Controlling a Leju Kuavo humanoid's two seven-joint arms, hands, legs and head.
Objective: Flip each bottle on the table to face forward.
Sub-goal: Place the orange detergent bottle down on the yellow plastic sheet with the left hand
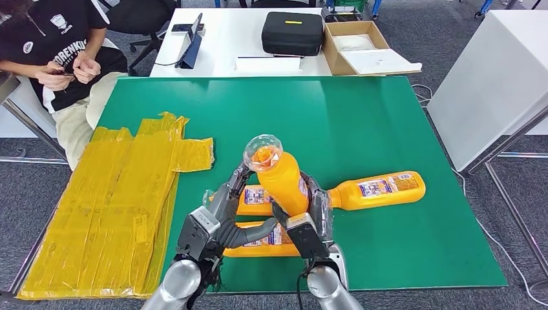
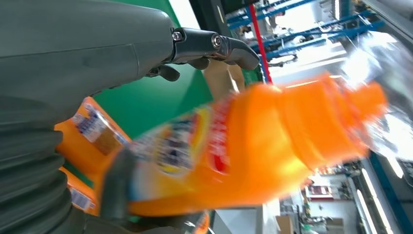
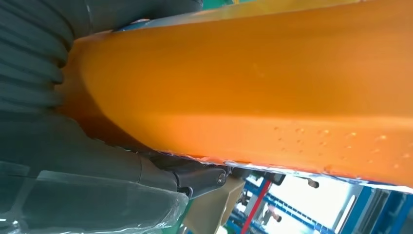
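- Right now I have one orange bottle [image 1: 283,181] lifted off the green tabletop [image 1: 388,129], tilted up with its clear cap toward the far side and a little left.
- My right hand [image 1: 309,223] grips that bottle around its lower body; the right wrist view shows the orange wall pressed against the palm.
- My left hand [image 1: 216,216] sits just to the left with its fingers reaching toward the bottle. In the left wrist view those fingers look spread beside it, so I judge this hand empty, though I cannot tell whether it touches.
- Two more bottles [image 1: 258,199] lie flat under the raised one, and a fourth bottle [image 1: 378,189] lies to the right, label up.
- I judge this the turning step for the raised bottle.
- Next I need to roll it label-up and find a free spot, since the near area is crowded.
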